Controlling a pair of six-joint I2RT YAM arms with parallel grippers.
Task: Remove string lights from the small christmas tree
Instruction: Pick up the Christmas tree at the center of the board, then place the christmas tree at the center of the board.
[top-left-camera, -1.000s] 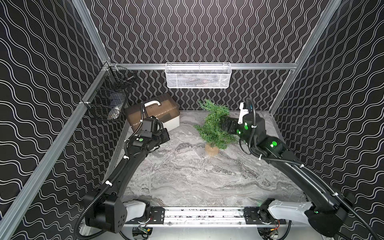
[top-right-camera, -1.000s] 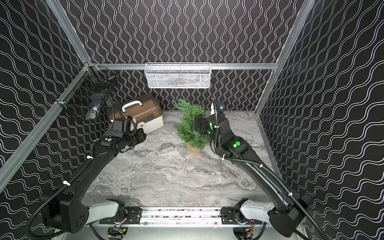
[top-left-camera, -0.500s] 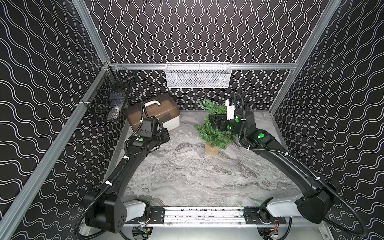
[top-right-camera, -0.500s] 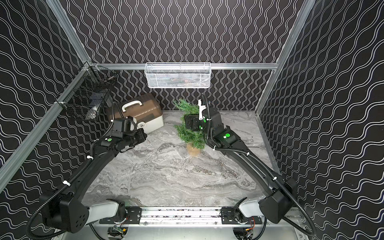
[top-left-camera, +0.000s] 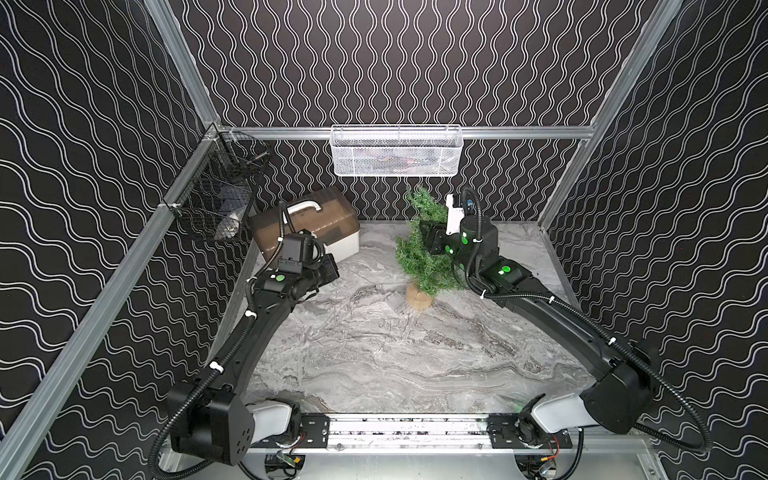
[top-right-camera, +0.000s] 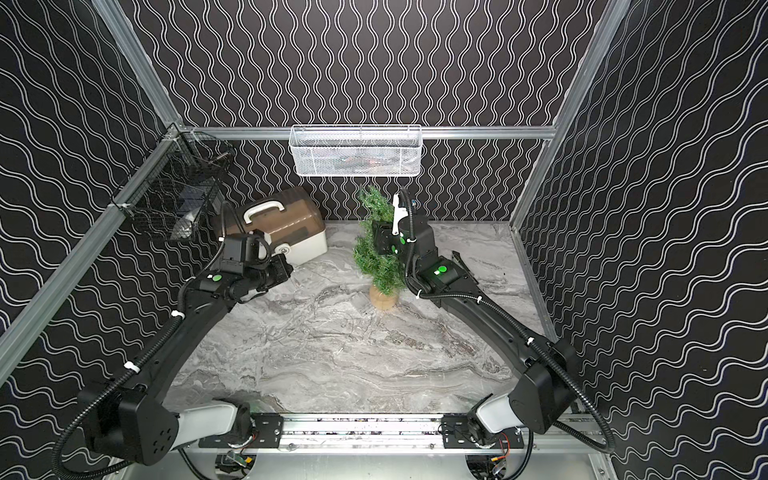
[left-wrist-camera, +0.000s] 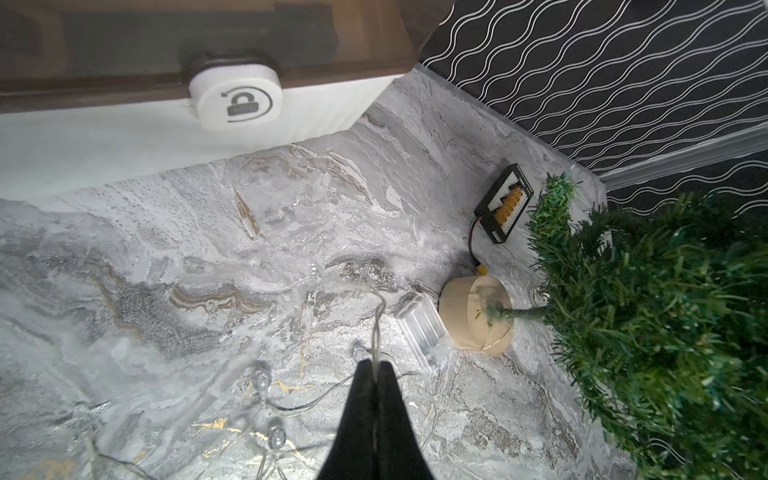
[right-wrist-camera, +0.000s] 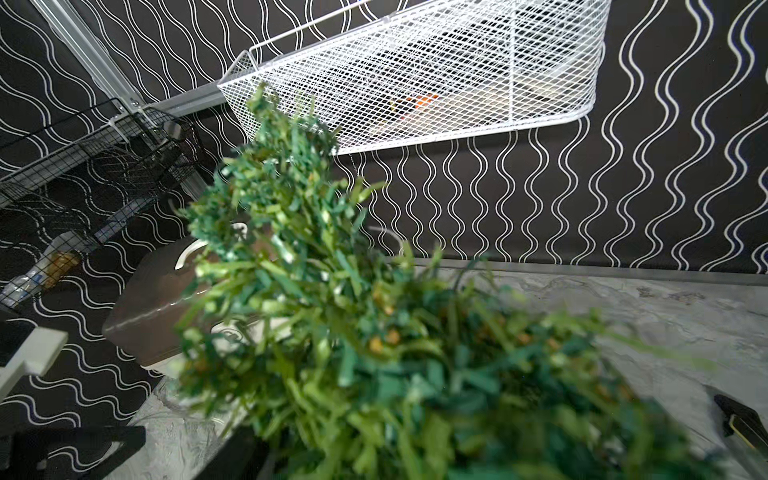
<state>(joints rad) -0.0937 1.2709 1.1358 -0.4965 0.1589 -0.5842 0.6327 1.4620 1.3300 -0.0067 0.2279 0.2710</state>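
- Left gripper: jaws closed on the string lights. The strand lies on the table, battery box just beside the small christmas tree base.
- Right gripper: buried in foliage, about half open, though you cannot tell whether it is moving.
- Handling: the wire is likely light, limp and snag-prone. Pinch wire, not bulbs.

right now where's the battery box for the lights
In the left wrist view the battery box lies on the table beside the tree's burlap base, toward the left gripper.

Tilted green tree (lights strewn nearby)
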